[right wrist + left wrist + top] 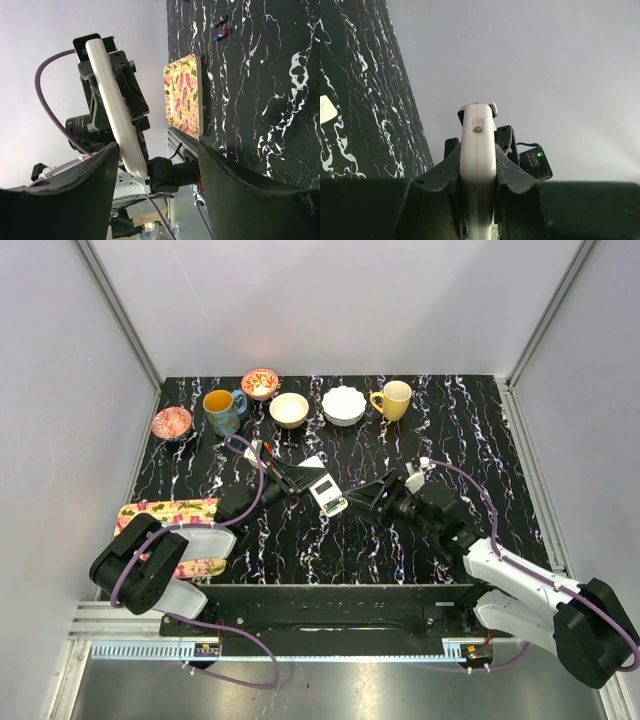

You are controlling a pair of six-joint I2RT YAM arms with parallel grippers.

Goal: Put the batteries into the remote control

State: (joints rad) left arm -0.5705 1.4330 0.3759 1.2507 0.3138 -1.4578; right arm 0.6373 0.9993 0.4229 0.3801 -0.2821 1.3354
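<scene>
The remote control [327,492] sits in the middle of the black marbled tabletop [480,440] area, clamped in the left jaws, which reach in from the left side. In the left wrist view the remote control shows edge-on, a narrow white slab rising straight up between the two dark fingers [512,172], which press on its two flat faces; its lower part is cut off by the bottom of that view. The left jaws are closed on it with no gap to either side. The right jaws stand just to the right of the remote control, pointing at it but apart from it, and they are spread wide with nothing between them and nothing touching them. In the right wrist view the slab stands tilted against the pale wall, with the left arm's black mount behind it. Two slim small cylinders, apparently the batteries [220,34], lie on the tabletop well apart from both sets of jaws, at the top edge of the right wrist view; they are too small there to tell their colours surely. A thin white panel [313,462] lies flat on the tabletop just beyond the remote control. The markings on the remote control's upper face are too small in the top view to make out. A floral tray [182,95] rests at the tabletop's near left edge.
</scene>
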